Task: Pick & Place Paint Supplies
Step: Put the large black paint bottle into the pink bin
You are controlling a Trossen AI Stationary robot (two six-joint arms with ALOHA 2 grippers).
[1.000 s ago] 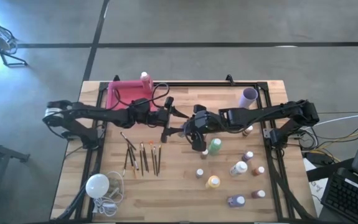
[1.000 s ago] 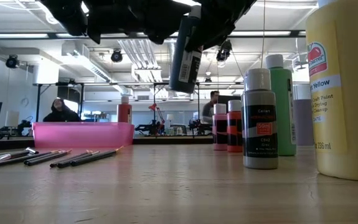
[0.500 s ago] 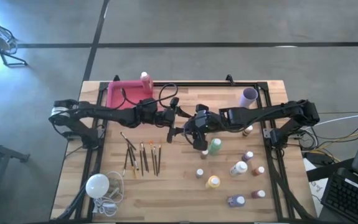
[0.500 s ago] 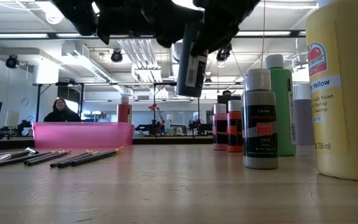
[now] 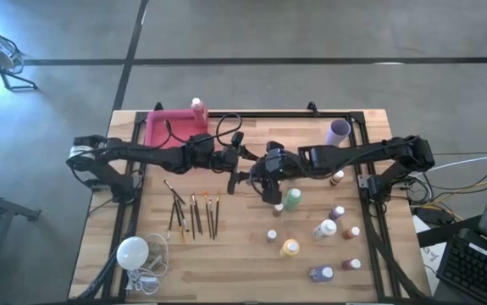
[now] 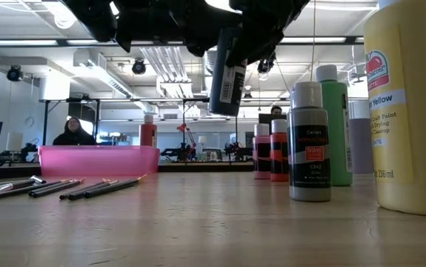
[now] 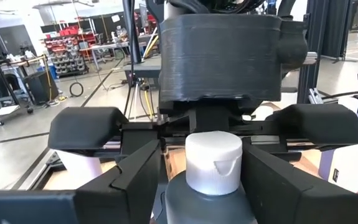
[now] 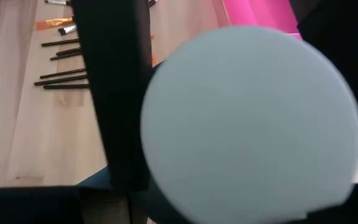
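At the right edge of the low view, nearest the camera, stands a large yellow paint bottle (image 6: 409, 111), cut off by the frame. Just left of it and a little farther back is a grey bottle (image 6: 309, 144) with a white cap, with a green bottle (image 6: 336, 126) close behind it and two small red bottles (image 6: 270, 152) beyond. Toward the lower left of that view, the paintbrushes (image 6: 64, 187) lie in a loose row on the wooden table (image 5: 243, 254), and behind them sits the pink tray (image 6: 98, 159), with a red bottle (image 6: 147, 132) upright at its far right corner. Above the middle of the table, near the top centre of the low view, a dark bottle (image 6: 226, 70) with a barcode label hangs in the air, tilted slightly. The right gripper (image 5: 260, 174) has it pinched at its upper end, jaws partly closed around it. The left gripper (image 5: 245, 158) reaches in from the picture's left of the high view to meet it at the centre of the frame. The left wrist view shows the bottle's white cap right in front of that arm, but the left gripper has not yet closed on the bottle. In the lower left of the high view a white bulb (image 5: 131, 252) rests on its coiled cord, and a lilac cup (image 5: 339, 131) stands in the upper right. Far beyond the table, a person (image 6: 70, 130) sits in the room at the left of the low view.
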